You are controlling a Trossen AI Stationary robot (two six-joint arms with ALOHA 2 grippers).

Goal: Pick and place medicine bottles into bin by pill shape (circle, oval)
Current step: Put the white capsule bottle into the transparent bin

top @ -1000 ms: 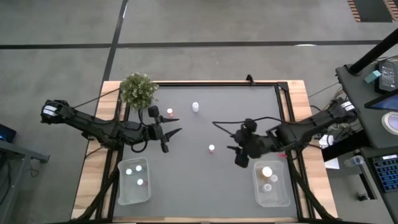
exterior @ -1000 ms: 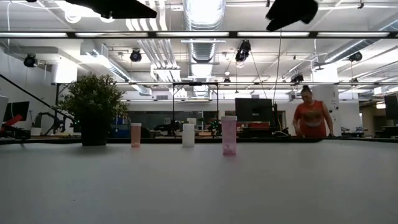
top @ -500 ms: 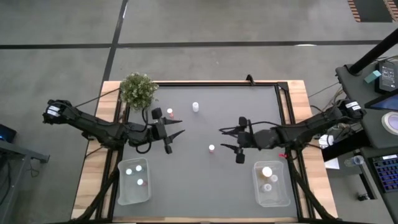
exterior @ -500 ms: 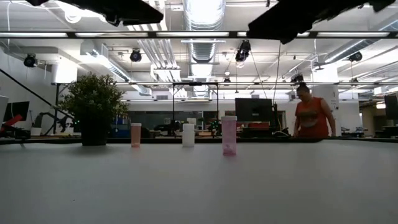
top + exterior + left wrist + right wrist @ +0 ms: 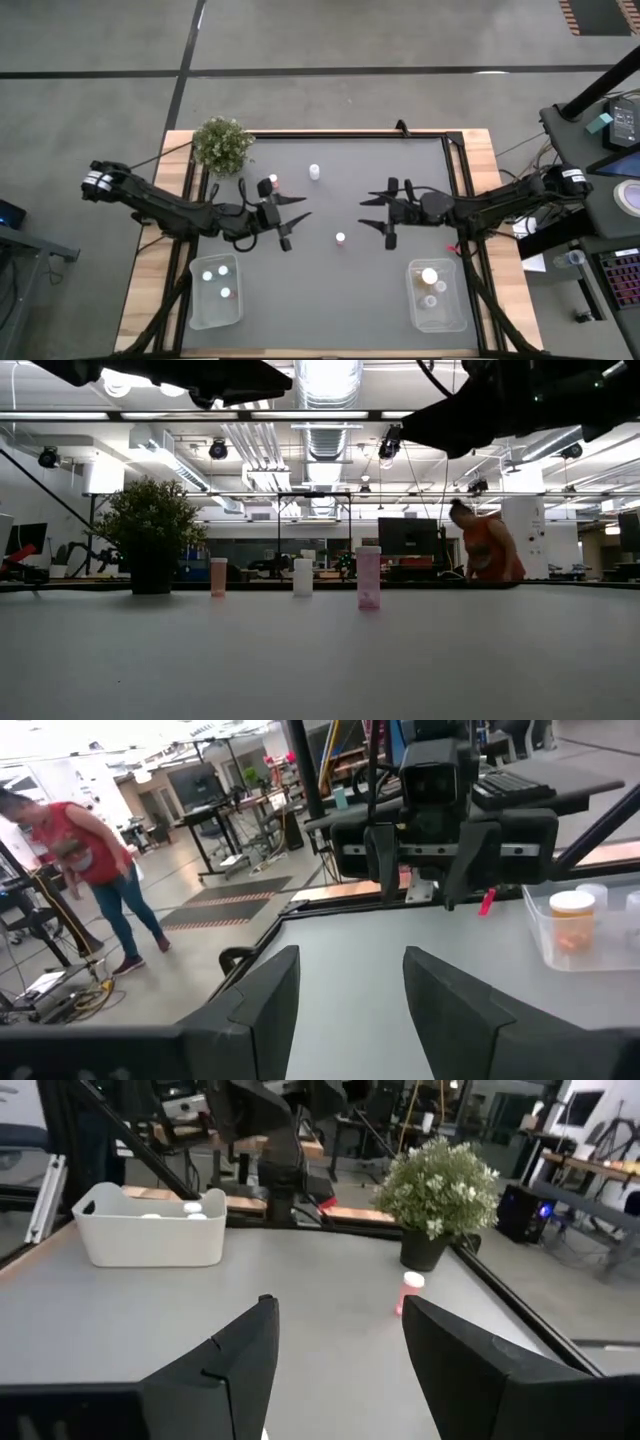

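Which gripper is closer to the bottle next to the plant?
Left. The left gripper sits just beside that pink bottle; the right gripper is across the table.

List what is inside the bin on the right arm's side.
The right bin holds an orange bottle with a white cap and two smaller white-capped bottles beside it. The bin's wall and the caps hide the pills, so their shape cannot be seen.

Left gripper is further toward table centre than before, now past the pink bottle. Right gripper swings away from the right bin, up and back toward mid-table, facing left. Person in the background now bends over, leaning left.
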